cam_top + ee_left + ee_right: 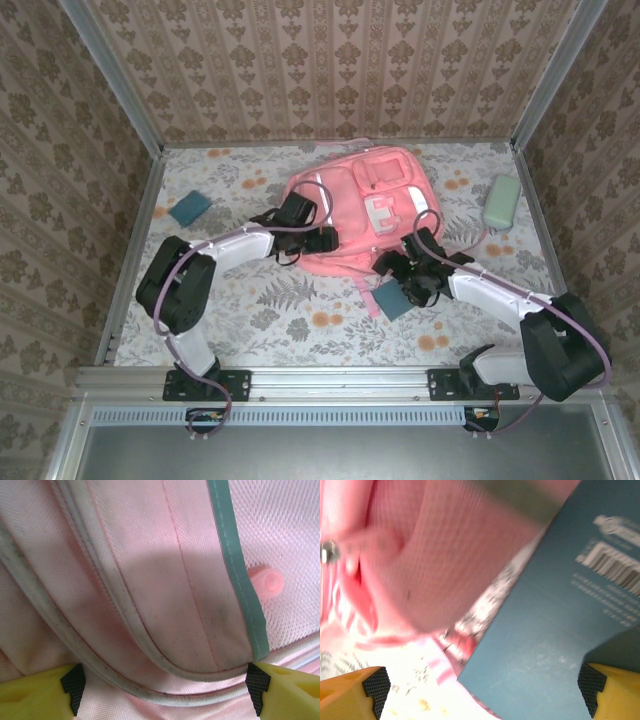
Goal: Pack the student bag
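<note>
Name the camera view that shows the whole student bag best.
Top external: the student bag appears almost whole, front pockets clear. The left wrist view gives a close patch of its fabric; the right wrist view, a blurred pink fold.

Patterned surroundings, evenly lit
The walls (350,60) are covered in brown damask paper; the table (300,320) is spread with floral cloth and framed by metal rails (340,378).

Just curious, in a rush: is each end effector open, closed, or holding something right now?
Left end effector: open, empty, above the student bag.
Right end effector: open, empty, over the teal notebook.
</note>
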{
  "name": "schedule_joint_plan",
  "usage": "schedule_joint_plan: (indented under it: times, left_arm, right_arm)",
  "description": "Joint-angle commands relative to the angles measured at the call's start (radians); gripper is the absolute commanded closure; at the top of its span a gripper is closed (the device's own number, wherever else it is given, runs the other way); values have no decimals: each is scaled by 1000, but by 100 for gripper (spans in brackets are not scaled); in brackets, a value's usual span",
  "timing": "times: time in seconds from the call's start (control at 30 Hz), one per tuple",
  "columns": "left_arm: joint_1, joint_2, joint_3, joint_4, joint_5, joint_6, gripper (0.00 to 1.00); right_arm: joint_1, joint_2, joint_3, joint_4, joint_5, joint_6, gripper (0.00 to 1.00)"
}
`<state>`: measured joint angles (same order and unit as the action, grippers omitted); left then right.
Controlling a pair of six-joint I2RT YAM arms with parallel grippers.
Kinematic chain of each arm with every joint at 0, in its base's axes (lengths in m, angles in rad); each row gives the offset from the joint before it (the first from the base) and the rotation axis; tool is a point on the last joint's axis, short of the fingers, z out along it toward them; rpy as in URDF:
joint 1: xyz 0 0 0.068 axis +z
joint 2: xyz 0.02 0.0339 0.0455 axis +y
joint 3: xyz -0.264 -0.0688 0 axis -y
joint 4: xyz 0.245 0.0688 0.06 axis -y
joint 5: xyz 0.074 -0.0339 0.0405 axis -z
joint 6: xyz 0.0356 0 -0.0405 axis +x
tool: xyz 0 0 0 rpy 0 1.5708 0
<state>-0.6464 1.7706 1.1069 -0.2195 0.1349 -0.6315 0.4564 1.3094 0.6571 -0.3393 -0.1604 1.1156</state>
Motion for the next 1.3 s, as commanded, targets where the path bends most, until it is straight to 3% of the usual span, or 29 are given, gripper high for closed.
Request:
schedule_joint_plan:
  times: [0.0,0.23,0.47,0.73,0.83,0.93,1.27]
  left_arm:
    - [46,62,57,3,-17,34,14]
    - [43,-43,69,-40,2,33,14]
    - [3,-208,-35,-68,-5,-16,13]
    - [-37,-376,-236,-56,-21,-112,13]
    - [-39,-426,-301,-63,-38,-135,12]
    - [-38,-466,-348,-73,-55,-144,12]
    - [-35,-545,-467,-72,-49,-183,12]
  right_arm:
    - [32,22,72,-21,-52,46,0]
    - [-37,24,192,-300,59,-255,0]
    - [-229,107,192,-310,16,-491,1]
    - [-242,238,156,-210,-51,-575,0]
    - [-213,216,114,-156,-133,-521,1]
    - [-121,171,86,-114,-156,-426,0]
    - [160,173,113,54,-144,-113,2]
